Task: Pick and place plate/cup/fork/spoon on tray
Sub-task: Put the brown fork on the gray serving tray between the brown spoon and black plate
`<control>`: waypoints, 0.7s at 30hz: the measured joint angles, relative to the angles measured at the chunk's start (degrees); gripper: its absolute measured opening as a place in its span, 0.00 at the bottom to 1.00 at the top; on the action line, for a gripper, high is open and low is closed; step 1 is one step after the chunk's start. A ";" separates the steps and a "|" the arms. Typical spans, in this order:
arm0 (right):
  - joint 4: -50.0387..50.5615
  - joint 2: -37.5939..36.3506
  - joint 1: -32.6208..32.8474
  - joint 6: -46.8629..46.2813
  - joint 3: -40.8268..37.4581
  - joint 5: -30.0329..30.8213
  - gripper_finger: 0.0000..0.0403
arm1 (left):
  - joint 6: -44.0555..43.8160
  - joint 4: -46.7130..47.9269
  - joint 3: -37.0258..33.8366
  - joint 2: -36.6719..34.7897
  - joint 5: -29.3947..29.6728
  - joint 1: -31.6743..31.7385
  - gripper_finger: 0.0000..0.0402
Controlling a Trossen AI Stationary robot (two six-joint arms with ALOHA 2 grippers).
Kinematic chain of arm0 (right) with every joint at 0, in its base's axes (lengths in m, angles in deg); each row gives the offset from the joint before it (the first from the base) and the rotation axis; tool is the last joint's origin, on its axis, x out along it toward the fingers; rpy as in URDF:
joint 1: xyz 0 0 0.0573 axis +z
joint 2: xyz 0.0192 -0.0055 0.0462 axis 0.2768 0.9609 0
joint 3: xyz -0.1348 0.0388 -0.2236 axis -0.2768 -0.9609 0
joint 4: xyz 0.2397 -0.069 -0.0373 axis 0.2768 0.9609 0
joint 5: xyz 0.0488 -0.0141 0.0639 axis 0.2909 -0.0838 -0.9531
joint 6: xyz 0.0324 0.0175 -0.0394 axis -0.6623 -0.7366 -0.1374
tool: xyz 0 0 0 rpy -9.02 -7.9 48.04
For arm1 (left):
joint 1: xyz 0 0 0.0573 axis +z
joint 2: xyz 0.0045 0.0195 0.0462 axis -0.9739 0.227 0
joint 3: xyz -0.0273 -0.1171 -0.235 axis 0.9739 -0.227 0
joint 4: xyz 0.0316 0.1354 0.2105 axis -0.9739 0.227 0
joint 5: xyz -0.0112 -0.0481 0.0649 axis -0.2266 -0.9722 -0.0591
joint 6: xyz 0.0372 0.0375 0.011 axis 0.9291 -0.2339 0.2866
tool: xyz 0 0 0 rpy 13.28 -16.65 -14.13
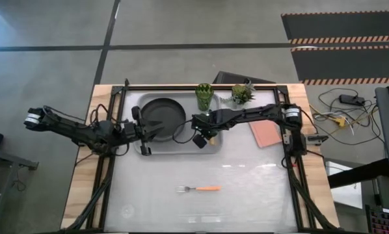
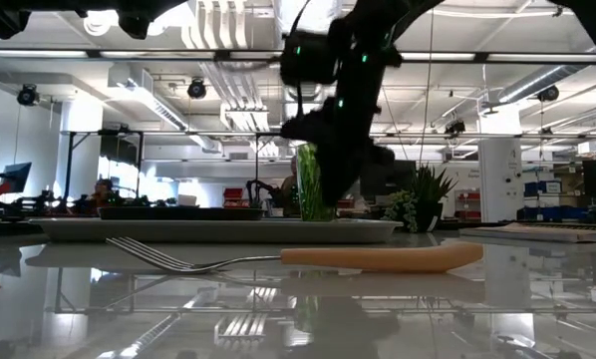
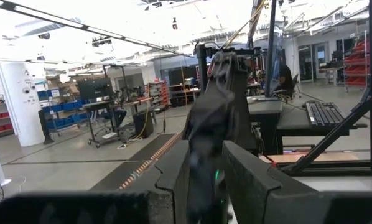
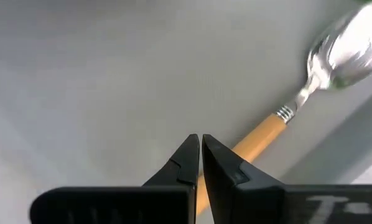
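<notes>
The grey tray [image 1: 181, 148] lies at the table's far middle with the black plate [image 1: 163, 116] in its left half. The spoon [image 4: 310, 81] lies on the tray floor by the rim, orange handle [image 4: 264, 134] running under my right gripper [image 4: 200, 144], which is shut just above it, over the tray's right end [image 1: 204, 134]. My left gripper [image 1: 147, 133] is part open, high above the plate. The green cup [image 1: 203, 96] stands on the tray. The fork [image 1: 199, 188] lies flat on the near table. My right gripper points down with shut fingertips [image 4: 189, 155] over the spoon's handle; I cannot tell whether they touch it. The spoon lies flat on the tray. My left gripper is well clear of the plate rim; it does not touch.
A small potted plant [image 1: 242, 94] stands right of the cup. A flat pink rectangle [image 1: 266, 133] lies right of the tray, under the right arm. The fork also shows close in the low view [image 2: 278, 259].
</notes>
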 joint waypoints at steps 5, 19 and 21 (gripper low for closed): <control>-2.31 -5.56 4.88 7.20 -1.10 0.01 0.02 | 0.05 -0.08 0.00 0.16 0.00 0.00 0.20; -21.21 -9.40 25.75 15.50 -11.24 -0.13 0.02 | 0.03 -0.08 0.00 0.16 0.00 -0.04 0.20; -27.56 -9.40 27.72 16.75 -14.10 -0.11 0.02 | 0.02 -0.05 0.00 0.18 0.00 -0.04 0.20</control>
